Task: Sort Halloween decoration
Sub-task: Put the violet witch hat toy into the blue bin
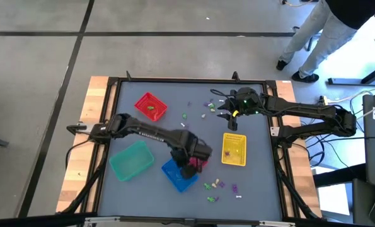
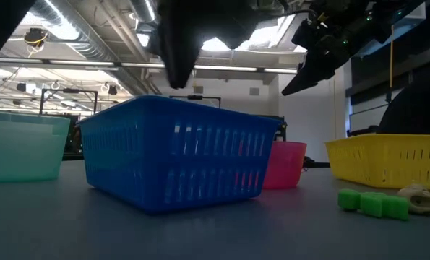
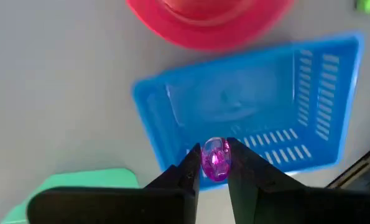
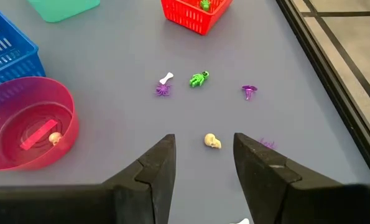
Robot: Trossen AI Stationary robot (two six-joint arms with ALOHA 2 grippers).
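My left gripper [image 1: 189, 165] hangs over the blue basket [image 3: 247, 112] and is shut on a small purple trinket [image 3: 216, 159]. My right gripper [image 4: 203, 158] is open above the table at the far right, its fingers on either side of a cream skull trinket [image 4: 212, 142] without touching it. Beyond it lie a purple spider [image 4: 163, 90], a white bone [image 4: 166, 78], a green figure [image 4: 199, 79] and a purple trinket [image 4: 249, 91]. More trinkets [image 1: 217, 184] lie near the front edge. My left gripper pinches the purple trinket's two sides [image 3: 204, 160] between its two fingertips. The fingers point down from above. The trinket is lifted clear, over the blue basket's rim [image 3: 172, 149].
A red basket [image 1: 150, 106] with a green trinket stands at the far left, a teal basket [image 1: 132, 159] at the near left, a yellow basket [image 1: 234, 150] at the right. A pink bowl [image 4: 29, 121] holding small pieces stands beside the blue basket. A person [image 1: 326, 31] stands beyond the table.
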